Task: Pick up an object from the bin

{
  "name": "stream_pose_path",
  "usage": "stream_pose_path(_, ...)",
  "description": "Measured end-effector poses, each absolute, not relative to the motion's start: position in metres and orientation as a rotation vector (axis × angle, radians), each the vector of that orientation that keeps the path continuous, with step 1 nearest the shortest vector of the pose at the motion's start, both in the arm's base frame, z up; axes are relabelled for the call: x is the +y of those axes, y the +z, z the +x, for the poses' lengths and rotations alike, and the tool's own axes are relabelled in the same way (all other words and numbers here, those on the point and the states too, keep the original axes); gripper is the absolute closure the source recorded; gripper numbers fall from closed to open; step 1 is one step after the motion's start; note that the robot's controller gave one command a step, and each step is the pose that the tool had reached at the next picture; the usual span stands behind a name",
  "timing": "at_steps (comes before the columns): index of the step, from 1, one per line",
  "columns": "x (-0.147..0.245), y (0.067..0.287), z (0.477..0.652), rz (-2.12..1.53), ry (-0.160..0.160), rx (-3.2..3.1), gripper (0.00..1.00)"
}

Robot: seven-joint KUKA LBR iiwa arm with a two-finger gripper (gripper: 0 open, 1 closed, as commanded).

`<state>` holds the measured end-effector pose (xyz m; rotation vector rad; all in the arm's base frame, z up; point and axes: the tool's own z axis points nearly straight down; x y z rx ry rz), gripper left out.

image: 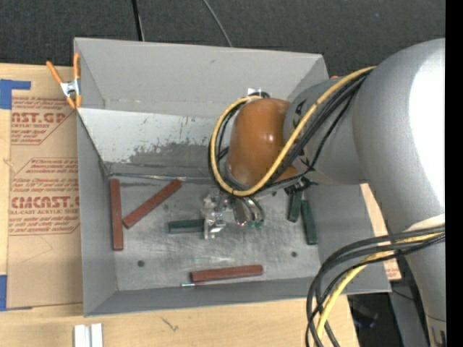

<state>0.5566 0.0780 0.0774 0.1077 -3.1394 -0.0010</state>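
At six o'clock, by the near wall: near brown bar (226,273), reddish, lying flat along the wall, well apart from the hand.
Bin (94,266): grey metal, with a scuffed floor and sloping walls.
Dark green bar (186,226): flat on the floor just off centre toward nine o'clock. It points three-to-nine, and its three o'clock end is right at the hand.
Hand (226,219): low over the bin's centre, at the end of the dark green bar. I cannot tell whether it is open or closed, or whether it grips the bar.
Three o'clock: second green bar (305,219), dark, lying roughly twelve-to-six near the side wall and partly under the arm.
Nine o'clock: left brown bar (116,214), lying twelve-to-six beside the left wall.
Ten o'clock: slanted brown bar (152,203), with its lower end near the left brown bar and its upper end pointing toward one o'clock.
Twelve o'clock: orange cover (257,139) on the wrist, above the hand, ringed by black and yellow cables (217,150).
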Motion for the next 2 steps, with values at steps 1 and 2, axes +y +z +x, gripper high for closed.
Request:
stream_pose_path(1, 0.078, 0.077, 0.557, 0.108, -0.001, -3.139, 1.00)
stream_pose_path(2, 0.101, 0.237, 0.559, 0.121, -0.002, -3.145, 1.00)
